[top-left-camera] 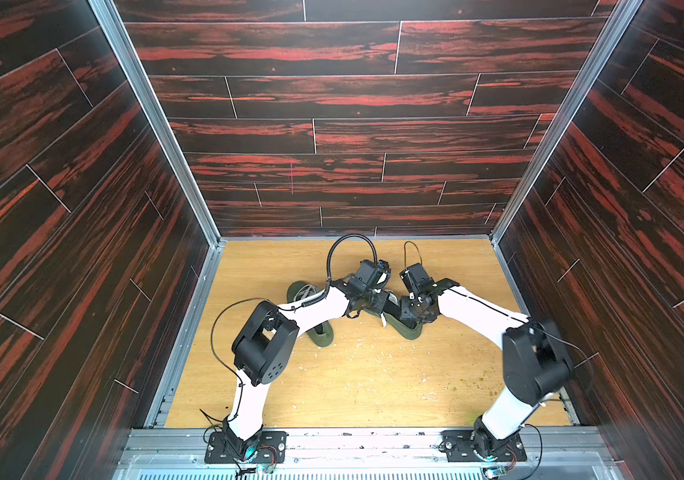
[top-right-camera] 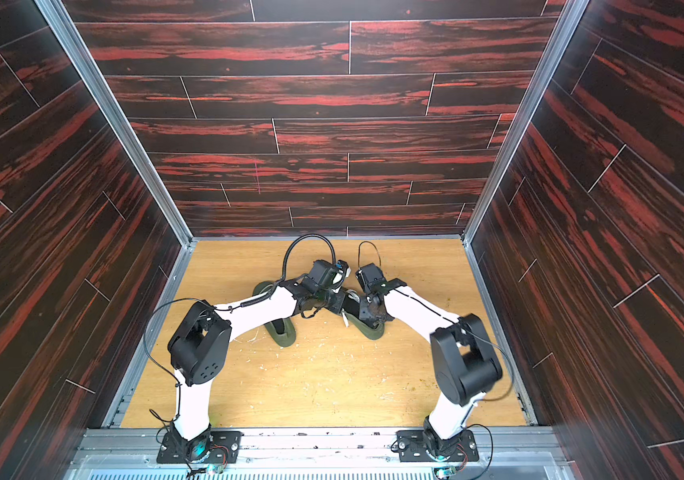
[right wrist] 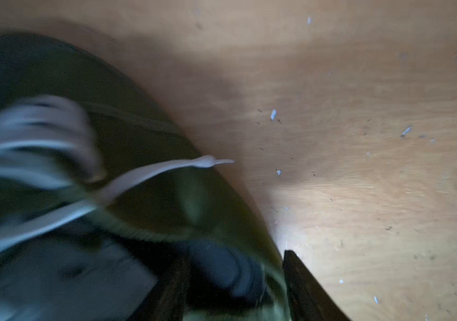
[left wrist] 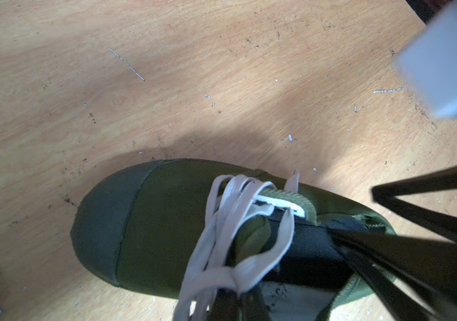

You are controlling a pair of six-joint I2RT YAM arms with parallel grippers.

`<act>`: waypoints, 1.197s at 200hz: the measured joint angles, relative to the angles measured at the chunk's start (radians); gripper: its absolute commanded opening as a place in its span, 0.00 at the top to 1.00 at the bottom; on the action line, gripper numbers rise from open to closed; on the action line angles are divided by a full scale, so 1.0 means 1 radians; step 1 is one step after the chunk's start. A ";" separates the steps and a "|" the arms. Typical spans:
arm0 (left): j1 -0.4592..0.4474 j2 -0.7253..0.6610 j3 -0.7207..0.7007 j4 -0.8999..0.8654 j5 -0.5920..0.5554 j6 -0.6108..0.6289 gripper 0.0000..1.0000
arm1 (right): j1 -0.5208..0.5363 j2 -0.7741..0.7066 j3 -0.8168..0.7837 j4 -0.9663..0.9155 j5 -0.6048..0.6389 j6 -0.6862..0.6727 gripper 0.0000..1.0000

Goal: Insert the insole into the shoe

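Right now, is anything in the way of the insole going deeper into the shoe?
Yes. The loose white laces drape across the green shoe's opening, right over the black insole where it enters. They may snag it on the way to the toe. Nothing else visible blocks it.

The light wooden tabletop [top-left-camera: 373, 374] carries two olive-green shoes mid-frame in both top views: a centre shoe [top-left-camera: 409, 330] and a second shoe [top-left-camera: 323, 338] further left. White flecks [left wrist: 290, 137] and dark specks [left wrist: 92, 118] litter it.
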 measured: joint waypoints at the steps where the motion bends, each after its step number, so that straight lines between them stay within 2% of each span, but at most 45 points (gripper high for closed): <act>1: 0.000 0.000 0.000 0.000 0.000 0.000 1.00 | -0.002 0.003 -0.001 0.002 0.000 0.000 0.43; 41: 0.000 0.000 0.000 0.000 -0.001 0.004 1.00 | -0.028 0.054 -0.042 0.061 0.045 0.019 0.52; 72: 0.000 0.000 0.006 -0.009 -0.019 0.007 1.00 | 0.035 0.041 -0.075 0.108 0.083 0.043 0.52; 120: 0.024 0.021 0.060 -0.075 -0.059 0.017 1.00 | 0.161 -0.014 -0.154 0.231 -0.120 0.185 0.46; 172: 0.036 0.024 0.060 -0.098 -0.076 0.023 1.00 | 0.152 -0.013 -0.152 0.312 -0.254 0.270 0.45; 239: 0.042 0.023 0.071 -0.145 -0.084 -0.006 0.61 | 0.102 -0.057 -0.145 0.299 -0.301 0.270 0.42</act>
